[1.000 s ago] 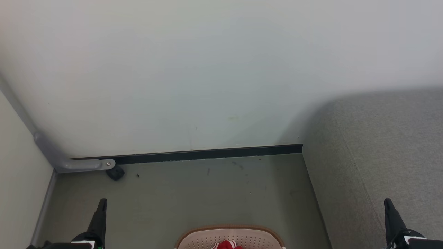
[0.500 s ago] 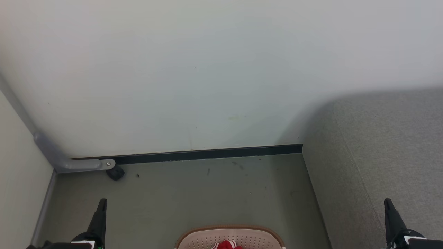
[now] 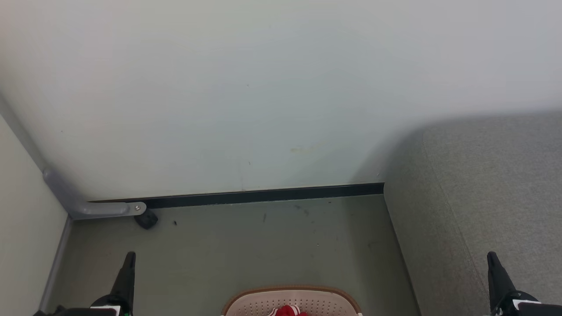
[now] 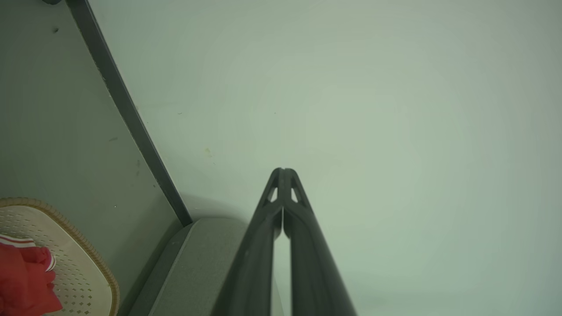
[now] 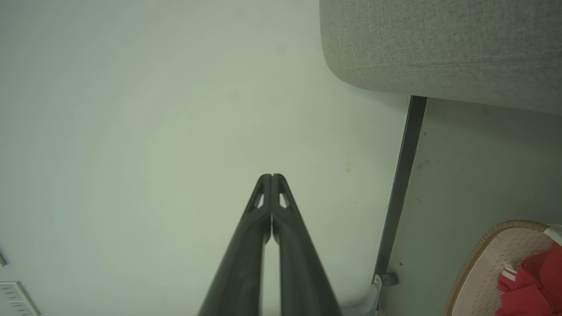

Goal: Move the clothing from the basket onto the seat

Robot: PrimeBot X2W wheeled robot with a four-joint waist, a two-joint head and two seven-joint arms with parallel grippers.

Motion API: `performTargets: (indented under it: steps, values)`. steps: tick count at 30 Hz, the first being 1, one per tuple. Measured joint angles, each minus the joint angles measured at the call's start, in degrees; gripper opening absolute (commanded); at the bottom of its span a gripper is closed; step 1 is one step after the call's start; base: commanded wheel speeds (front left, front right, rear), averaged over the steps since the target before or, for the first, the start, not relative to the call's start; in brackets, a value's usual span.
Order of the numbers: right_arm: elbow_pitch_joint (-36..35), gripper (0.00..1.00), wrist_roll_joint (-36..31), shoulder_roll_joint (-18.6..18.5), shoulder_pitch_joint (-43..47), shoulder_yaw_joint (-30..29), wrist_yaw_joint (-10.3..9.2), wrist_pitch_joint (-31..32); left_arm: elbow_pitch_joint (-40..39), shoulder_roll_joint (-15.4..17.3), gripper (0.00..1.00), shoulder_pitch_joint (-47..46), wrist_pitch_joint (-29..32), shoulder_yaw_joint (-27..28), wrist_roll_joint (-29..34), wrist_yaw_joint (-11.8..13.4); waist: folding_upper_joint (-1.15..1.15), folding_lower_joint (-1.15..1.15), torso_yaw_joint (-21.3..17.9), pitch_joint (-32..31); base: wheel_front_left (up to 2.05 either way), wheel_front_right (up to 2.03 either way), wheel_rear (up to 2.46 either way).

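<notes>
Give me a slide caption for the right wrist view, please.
Shut right end effector faces the wall; seat at top, basket holding clothing lower right.

**No lettering I can read on any feed**

From my station I can make out no words, numbers, brand marks or signs in the head view or in either wrist view. The nearest candidate is a pale panel [image 5: 15, 300] at about 8 o'clock in the right wrist view. It carries a few faint lines, too small and blurred for me to say whether they are lettering. The red clothing [image 5: 533, 285], at about 4 o'clock in that same view, shows me white stripes only, with no print I can read.
</notes>
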Motion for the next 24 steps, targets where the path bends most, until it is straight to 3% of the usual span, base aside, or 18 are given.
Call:
performTargets:
  steps: [24]
  values:
    - [0.0,0.00,0.0,0.0,0.0,0.0,0.00,0.0,0.0,0.0,0.00,0.0,0.0,0.0,0.0,0.0,0.00,0.00,0.0,0.0,0.00,0.00,0.00]
